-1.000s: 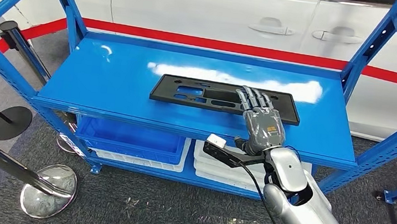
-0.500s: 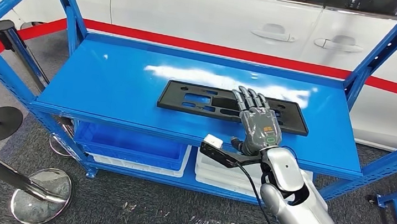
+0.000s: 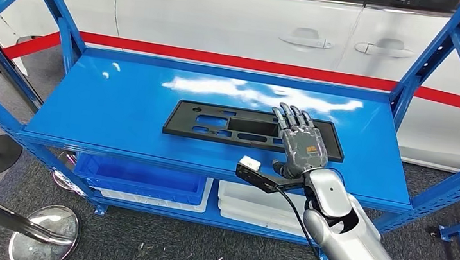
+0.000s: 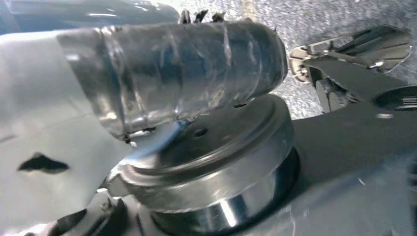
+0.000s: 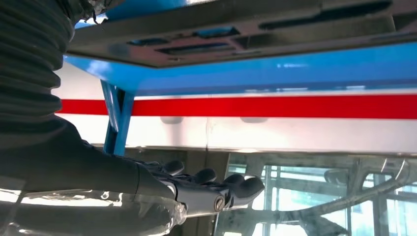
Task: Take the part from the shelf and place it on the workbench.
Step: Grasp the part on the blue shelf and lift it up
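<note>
A white car (image 3: pixel 239 21) with a red barrier belt in front stands behind the blue frame posts (image 3: pixel 47 1) — grey speckled carpet (image 3: pixel 157 245) below, with chrome stanchion bases (image 3: pixel 42 239) and white trays (image 3: pixel 258 204) underneath

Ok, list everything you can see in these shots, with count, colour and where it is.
part: one, black flat panel with cut-outs, lying on the shelf's upper deck.
shelf: one, blue metal rack, in front of the robot.
bins: one blue, some white beside it, on the lower deck.
car: one, white, behind the shelf.
barrier belt: one, red, along the car.
barrier posts: chrome and black ones, on the left floor.
right hand: one, grey, fingers spread over the part's right end; contact unclear.
left hand: not identifiable in the left wrist view.
</note>
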Robot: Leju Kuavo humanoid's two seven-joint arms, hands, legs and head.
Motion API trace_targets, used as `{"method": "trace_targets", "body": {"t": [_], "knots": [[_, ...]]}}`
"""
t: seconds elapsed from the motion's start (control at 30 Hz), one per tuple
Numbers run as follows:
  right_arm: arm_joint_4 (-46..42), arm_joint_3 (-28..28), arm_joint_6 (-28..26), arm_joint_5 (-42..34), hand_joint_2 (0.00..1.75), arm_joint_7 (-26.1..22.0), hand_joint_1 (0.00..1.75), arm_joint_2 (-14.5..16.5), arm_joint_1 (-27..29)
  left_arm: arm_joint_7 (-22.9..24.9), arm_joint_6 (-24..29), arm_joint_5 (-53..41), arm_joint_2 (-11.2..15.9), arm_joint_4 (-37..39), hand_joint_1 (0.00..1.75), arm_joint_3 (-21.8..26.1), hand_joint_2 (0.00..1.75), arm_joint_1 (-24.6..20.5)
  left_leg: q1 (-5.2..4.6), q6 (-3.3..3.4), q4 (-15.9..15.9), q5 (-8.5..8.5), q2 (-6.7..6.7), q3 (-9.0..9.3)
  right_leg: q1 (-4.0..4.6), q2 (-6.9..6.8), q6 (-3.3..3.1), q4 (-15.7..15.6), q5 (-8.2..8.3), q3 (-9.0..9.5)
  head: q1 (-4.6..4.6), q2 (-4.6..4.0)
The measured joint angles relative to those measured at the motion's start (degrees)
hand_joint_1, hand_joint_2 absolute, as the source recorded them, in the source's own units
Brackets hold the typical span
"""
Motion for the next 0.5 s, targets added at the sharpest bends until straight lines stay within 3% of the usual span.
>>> {"method": "trace_targets", "body": {"t": [0.03, 0.07, 0.13, 0.2, 0.3, 0.37, 0.4, 0.5], "knots": [[0.7, 0.1, -0.2, 0.0, 1.75, 0.1, 0.0, 0.0, 0.0, 0.0, 0.0, 0.0, 0.0, 0.0, 0.0, 0.0, 0.0, 0.0, 0.01, -0.04, 1.0, 0.66, 0.0, -1.18, -0.01, 0.06, 0.0, 0.1, -0.22, 0.18, 0.01, 0.0], [1.4, 0.1, -0.4, 0.1, 1.75, 0.1, 0.0, 0.0, 0.0, 0.0, 0.0, 0.0, 0.0, 0.0, 0.0, 0.0, 0.0, 0.1, 0.02, -0.03, -0.3, 2.46, 0.0, -1.23, -0.05, 0.16, 0.09, 0.2, -0.48, 0.42, -0.01, 0.0], [2.9, 0.1, -1.2, 0.1, 1.75, 0.1, 0.0, 0.1, -0.2, 0.0, 0.0, 0.1, 0.0, 0.0, 0.0, 0.0, 0.0, 0.3, 0.05, 0.08, -7.2, 7.23, -0.08, 1.22, -0.13, 0.39, 0.44, 0.3, -1.06, 1.04, 0.01, 0.0], [4.6, 0.1, -2.0, 0.1, 1.75, 0.1, 0.0, 0.2, -0.6, -0.1, 0.0, 0.3, 0.0, 0.0, 0.0, 0.0, 0.0, 0.3, -0.09, 0.45, -12.9, 9.2, -0.31, 3.6, 0.01, 0.58, 1.03, 0.5, -1.47, 1.24, -0.09, 0.0], [6.9, 0.1, -2.4, 0.1, 1.75, 0.0, 0.0, 0.2, -1.0, -0.1, 0.0, 0.5, 0.0, 0.0, 0.0, 0.0, 0.0, 0.1, -0.28, 1.43, -14.2, 8.81, -0.46, 4.2, 0.13, 0.64, 1.97, 0.2, -1.63, 1.2, -0.14, 0.0], [8.4, 0.1, -2.3, 0.2, 1.75, -0.1, 0.0, 0.3, -1.3, -0.1, 0.0, 0.5, 0.0, 0.0, 0.0, 0.0, 0.0, 0.2, -0.18, 2.16, -14.6, 8.8, -0.43, 4.61, 0.03, 0.39, 2.48, 1.9, -2.67, 0.53, -0.04, 0.0], [9.0, 0.1, -2.3, 0.2, 1.75, -0.2, 0.0, 0.3, -1.4, -0.1, 0.0, 0.5, 0.0, 0.1, 0.0, 0.0, 0.0, 0.2, -0.12, 2.5, -14.7, 8.76, -0.4, 4.84, 0.01, 0.24, 2.66, 4.3, -3.84, -0.65, 0.01, 0.0], [11.0, 0.1, -2.2, 0.4, 1.75, -0.3, 0.0, 0.5, -1.6, -0.1, 0.0, 0.6, 0.0, 0.1, 0.0, 0.0, 0.0, 0.1, -0.31, 3.21, -14.8, 8.35, -0.37, 5.28, 0.02, 0.08, 2.91, 15.0, -7.53, -6.5, 0.07, 0.0]]}}
